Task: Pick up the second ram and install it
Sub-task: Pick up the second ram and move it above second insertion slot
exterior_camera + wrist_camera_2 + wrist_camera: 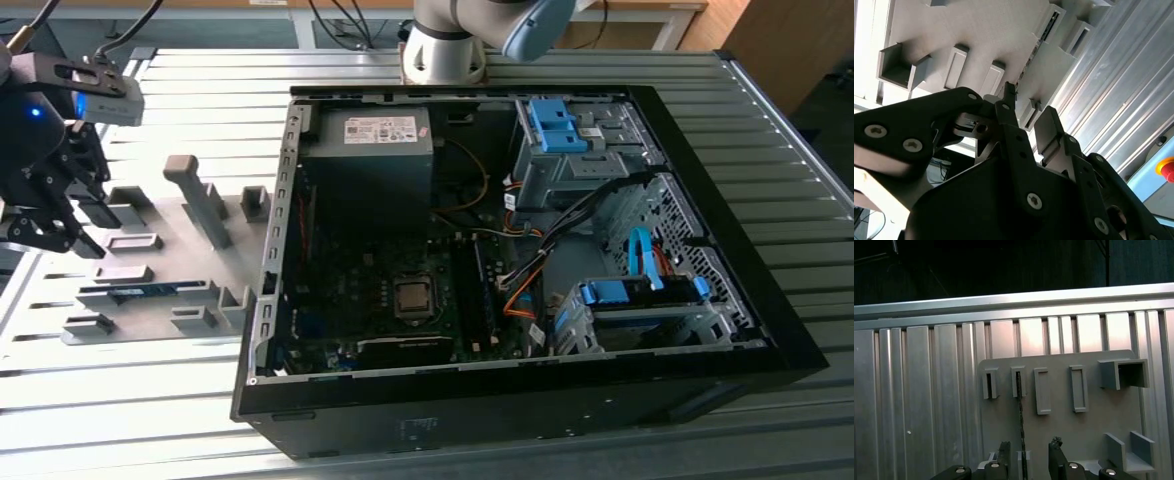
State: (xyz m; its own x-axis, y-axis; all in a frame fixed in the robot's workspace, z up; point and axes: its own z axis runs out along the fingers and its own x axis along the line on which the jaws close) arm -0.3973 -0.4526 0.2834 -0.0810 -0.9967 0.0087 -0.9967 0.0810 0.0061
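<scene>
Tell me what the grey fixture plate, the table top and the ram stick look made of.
Fixture plate: matte grey plastic, possibly printed, going by its dull, uniform colour. Table top: bare ribbed metal, likely aluminium, with a bright sheen on the slats. Second ram: blue-green circuit board by its colour; the finish is unclear.

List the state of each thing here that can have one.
ram: standing on edge in the grey holder, not gripped.
pincer: open, empty, one finger on either side of the ram's line.
case: lying on its side, panel off, inside exposed.
slots: too dark to tell whether filled.
</scene>
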